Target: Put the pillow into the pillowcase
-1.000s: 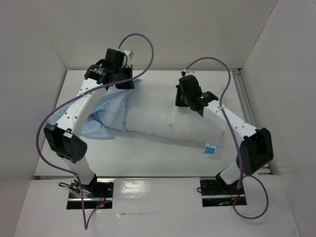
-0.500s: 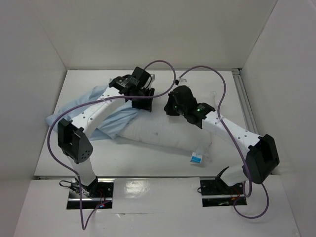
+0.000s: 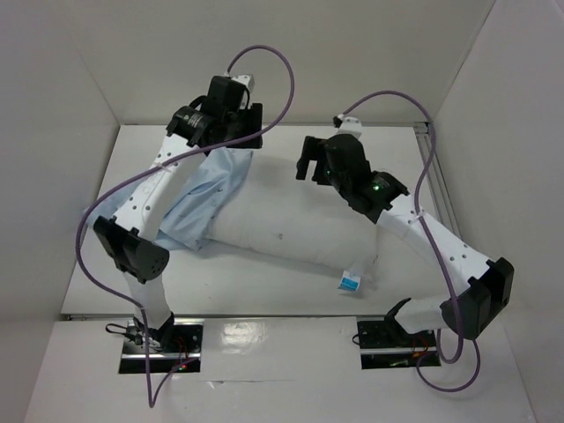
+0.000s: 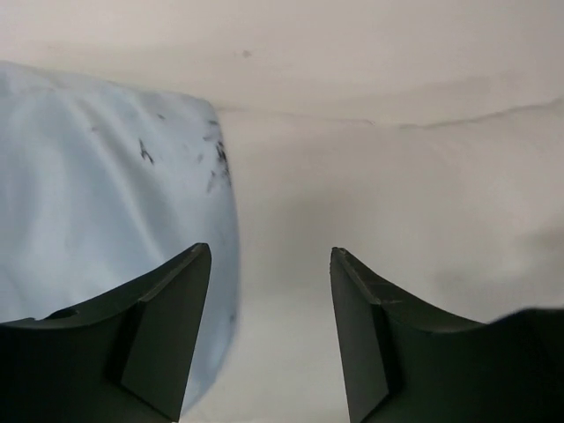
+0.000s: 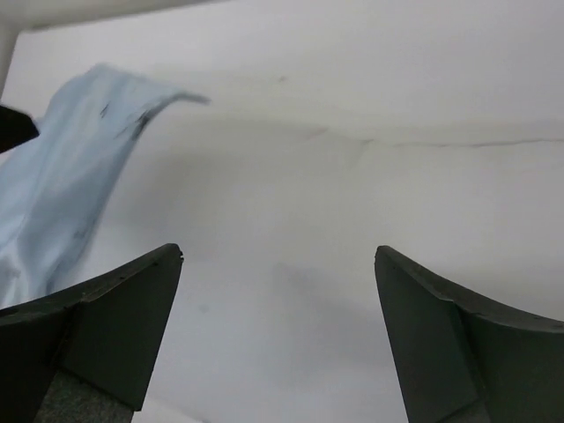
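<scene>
Wrist views: left tool (image 4: 269,249), right tool (image 5: 278,250) both spread, overhead: pillow (image 3: 291,220) partly in pillowcase (image 3: 198,198)

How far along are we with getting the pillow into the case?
Partly done: the pillowcase covers only one end of the pillow; the rest lies bare. In hand: nothing, the left gripper and right gripper are both open. Left: drawing the case over the rest.
</scene>
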